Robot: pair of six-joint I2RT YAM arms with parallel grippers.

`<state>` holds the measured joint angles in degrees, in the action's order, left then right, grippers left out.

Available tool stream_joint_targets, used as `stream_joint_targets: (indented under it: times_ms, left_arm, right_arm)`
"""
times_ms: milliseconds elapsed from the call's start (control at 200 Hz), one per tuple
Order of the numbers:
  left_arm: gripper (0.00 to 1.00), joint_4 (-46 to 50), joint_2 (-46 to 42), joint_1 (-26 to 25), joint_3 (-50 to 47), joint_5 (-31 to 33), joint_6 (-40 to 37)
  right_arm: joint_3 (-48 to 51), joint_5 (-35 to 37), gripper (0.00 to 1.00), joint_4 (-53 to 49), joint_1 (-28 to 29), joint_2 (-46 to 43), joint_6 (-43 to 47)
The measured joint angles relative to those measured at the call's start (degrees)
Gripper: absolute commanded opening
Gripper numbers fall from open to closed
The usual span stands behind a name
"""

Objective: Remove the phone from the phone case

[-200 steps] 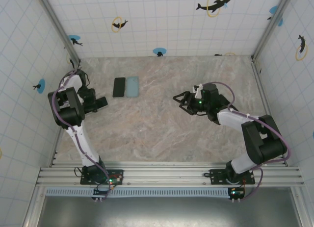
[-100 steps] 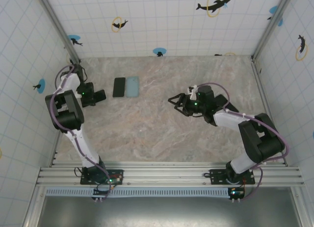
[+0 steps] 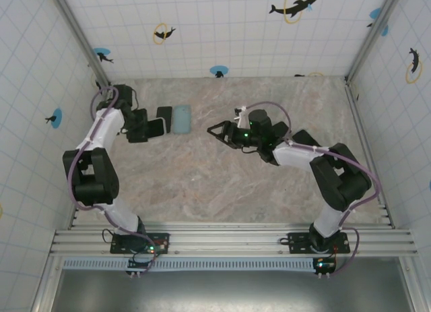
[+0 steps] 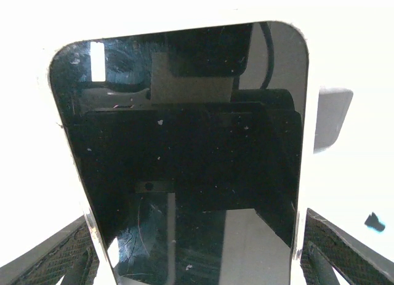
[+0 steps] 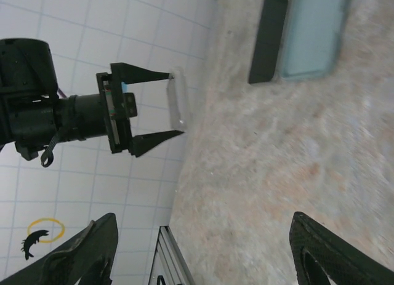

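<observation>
A black phone (image 3: 163, 114) lies flat on the marble table, side by side with a light blue phone case (image 3: 180, 119) on its right. My left gripper (image 3: 156, 128) holds another dark phone, in a clear case, to the left of the black one. In the left wrist view the dark glass of the held phone (image 4: 184, 156) runs between the spread fingers (image 4: 61, 257). My right gripper (image 3: 214, 130) stands open to the right of the case with nothing in it. From the right wrist I see the phone (image 5: 269, 36), the case (image 5: 314, 29) and the left gripper (image 5: 177, 104) with its fingers around the held phone.
Bare marble table (image 3: 222, 184) stretches in front of and to the right of the two items. Tiled walls (image 3: 222, 36) close in the back and both sides, and a metal corner post (image 3: 81, 36) rises near the left arm.
The left gripper has carried its phone from near the left wall to just left of the black phone on the table. The right gripper has slid left across the table toward the case, its jaws narrowing slightly.
</observation>
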<state>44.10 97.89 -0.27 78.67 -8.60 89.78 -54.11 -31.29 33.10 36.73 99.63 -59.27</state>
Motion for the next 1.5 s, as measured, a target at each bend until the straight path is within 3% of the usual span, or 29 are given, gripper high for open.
stream_joint_targets:
  times_ms: [265, 430, 716, 1206, 1371, 1501]
  left_arm:
    - [0.62, -5.0, -5.2, -11.8, -4.0, -0.3, 5.8]
    - [0.62, -7.4, -5.7, -15.9, -4.7, -0.4, 8.4]
    - [0.62, -9.1, -5.7, -18.9, -5.3, -0.4, 10.5]
    - [0.62, -10.3, -5.6, -20.8, -5.5, -0.9, 11.2]
    - [0.77, -10.3, -5.6, -20.8, -5.5, -0.8, 11.2]
    - [0.96, -10.4, -5.5, -20.8, -5.5, -1.1, 11.0]
  right_arm:
    - [-2.0, 3.4, 0.61, 3.5, 2.3, 5.0, 1.9]
    - [-2.8, 5.4, 0.55, 5.2, 3.1, 6.2, 3.7]
    - [-6.0, 7.0, 0.45, 8.1, 3.6, 8.6, 5.4]
    - [-13.5, 7.0, 0.14, 5.5, 3.7, 13.9, 7.7]
    - [-13.9, 7.0, 0.05, 4.7, 3.7, 14.0, 7.5]
    - [-14.1, 6.8, 0.01, 3.9, 3.7, 14.0, 7.5]
